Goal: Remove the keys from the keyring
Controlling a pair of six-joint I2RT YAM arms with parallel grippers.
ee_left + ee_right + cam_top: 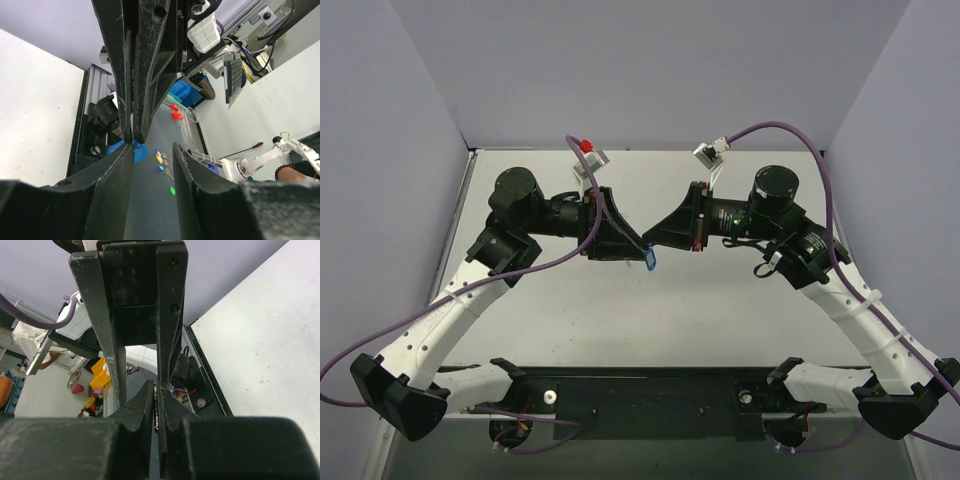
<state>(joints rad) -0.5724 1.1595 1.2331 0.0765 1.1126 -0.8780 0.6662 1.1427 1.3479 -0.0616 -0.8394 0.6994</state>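
Mid-table, raised off the surface: right gripper point(156, 389) pinched shut on the small blue oval plastic keyring point(649, 259) hanging at its tips. Left gripper point(153, 150) stands half open alongside, gripping nothing. Tiny silver key not discernible; separation apparently unfinished.

A robotics lab: a white desk point(720, 315) boxed in by plain pale panels point(650, 70) carries two bolted-down robot arms point(450, 315); beyond it the wrist views show a blue bin point(181, 93), yellow bins point(101, 376), a screwdriver point(245, 148) and another white robot arm point(265, 157)
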